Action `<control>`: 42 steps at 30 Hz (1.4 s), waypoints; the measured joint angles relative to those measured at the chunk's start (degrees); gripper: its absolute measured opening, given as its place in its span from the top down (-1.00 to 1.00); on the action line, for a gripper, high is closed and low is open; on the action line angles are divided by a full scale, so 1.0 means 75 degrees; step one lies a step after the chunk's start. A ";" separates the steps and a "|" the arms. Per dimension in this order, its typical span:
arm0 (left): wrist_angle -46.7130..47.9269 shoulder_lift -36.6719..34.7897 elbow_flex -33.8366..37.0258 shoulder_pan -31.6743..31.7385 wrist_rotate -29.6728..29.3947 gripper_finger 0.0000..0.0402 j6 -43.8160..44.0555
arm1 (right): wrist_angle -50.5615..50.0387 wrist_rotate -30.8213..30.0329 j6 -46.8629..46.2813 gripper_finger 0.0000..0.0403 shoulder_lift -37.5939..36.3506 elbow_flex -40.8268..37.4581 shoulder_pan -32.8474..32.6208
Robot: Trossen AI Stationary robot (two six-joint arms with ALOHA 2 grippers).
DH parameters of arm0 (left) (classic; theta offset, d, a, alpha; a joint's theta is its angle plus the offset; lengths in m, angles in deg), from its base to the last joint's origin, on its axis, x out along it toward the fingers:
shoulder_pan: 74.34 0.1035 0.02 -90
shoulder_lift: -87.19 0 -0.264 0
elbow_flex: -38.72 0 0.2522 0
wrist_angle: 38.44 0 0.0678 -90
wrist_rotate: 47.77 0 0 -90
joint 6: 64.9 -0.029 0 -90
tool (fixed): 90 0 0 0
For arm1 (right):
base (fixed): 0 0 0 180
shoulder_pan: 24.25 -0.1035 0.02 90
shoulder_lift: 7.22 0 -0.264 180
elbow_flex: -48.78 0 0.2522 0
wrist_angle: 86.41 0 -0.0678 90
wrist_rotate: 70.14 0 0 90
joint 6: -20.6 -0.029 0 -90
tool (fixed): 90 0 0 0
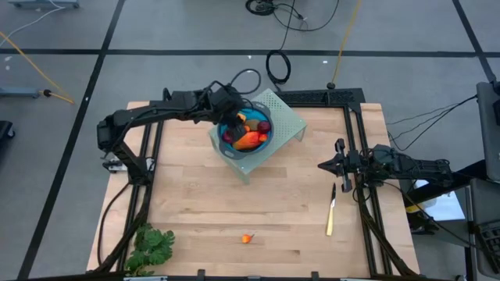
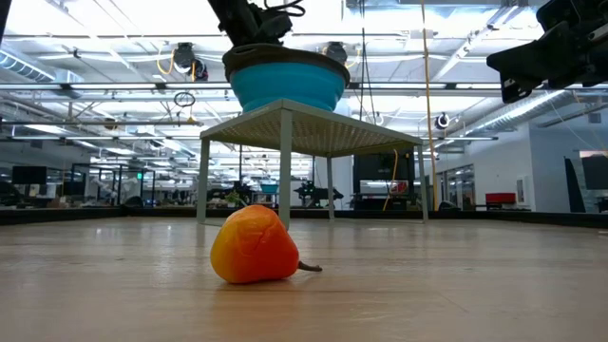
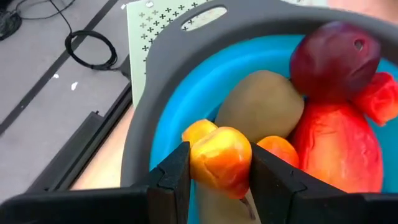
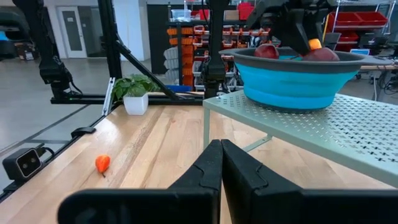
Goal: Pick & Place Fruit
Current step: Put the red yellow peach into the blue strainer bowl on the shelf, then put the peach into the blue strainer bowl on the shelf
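Observation:
A blue bowl (image 1: 234, 153) with a grey rim (image 3: 163, 93) stands on a pale green perforated stand (image 1: 286, 117) at the table's far middle. In it lie a dark red ball (image 3: 334, 59), a brown-green oval fruit (image 3: 260, 106), a long orange-red fruit (image 3: 339, 149) and small orange pieces. My left gripper (image 1: 234, 117) hangs over the bowl's left side, shut on a small orange-yellow fruit (image 3: 221, 160). Another small orange fruit (image 1: 247, 238) lies on the table near the front edge. My right gripper (image 1: 322, 165) waits shut at the right. My left gripper pinches the small orange-yellow fruit by its two opposite sides (image 3: 198, 163) between its two fingers. The fingers slant down from the table's left side. The fruit is lifted clear, just inside the bowl's rim and above the fruit lying in the bowl.
A slim yellow-handled knife (image 1: 331, 211) lies on the table near my right gripper. A green leafy bunch (image 1: 152, 246) sits at the front left corner. Bare wood lies between the stand and the front edge. Black frame rails run along both table sides.

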 joint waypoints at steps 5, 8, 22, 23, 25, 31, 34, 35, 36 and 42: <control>-0.0008 0.0000 0.0000 0.0049 0.0030 0.37 0.0258 | -0.0002 0.0000 0.0015 1.00 0.0000 0.0000 0.0000; 0.0000 -0.0003 0.0000 0.0050 0.0031 0.35 0.0264 | -0.0002 0.0000 0.0017 1.00 0.0000 0.0000 0.0000; 0.0059 0.0029 0.0000 0.0049 0.0029 0.04 0.0264 | -0.0002 0.0000 0.0017 1.00 0.0000 0.0000 0.0002; 0.0056 0.0029 0.0000 0.0055 0.0021 0.03 0.0263 | -0.0002 0.0000 0.0019 1.00 0.0000 0.0000 0.0003; 0.0048 0.0017 0.0000 0.0083 -0.0008 0.02 0.0234 | -0.0002 0.0000 0.0017 1.00 0.0000 0.0000 0.0000; -0.0146 -0.0158 0.0000 0.0113 -0.0027 0.00 0.0290 | -0.0001 0.0000 0.0017 1.00 0.0000 0.0000 0.0000; -0.0239 -0.0324 -0.0008 0.0075 0.0013 0.00 0.0371 | -0.0001 0.0000 0.0017 1.00 0.0000 0.0000 0.0001; -0.0217 -0.0364 -0.0006 0.0074 0.0035 0.00 0.0443 | 0.0004 0.0000 0.0011 1.00 0.0000 0.0000 0.0000; -0.0281 -0.0428 -0.0006 0.0042 0.0038 0.00 0.0545 | 0.0004 0.0000 0.0000 1.00 -0.0001 0.0000 0.0000; -0.0370 -0.0842 -0.0006 -0.0193 0.0082 0.00 0.1201 | 0.0002 0.0000 0.0015 1.00 0.0000 0.0000 0.0000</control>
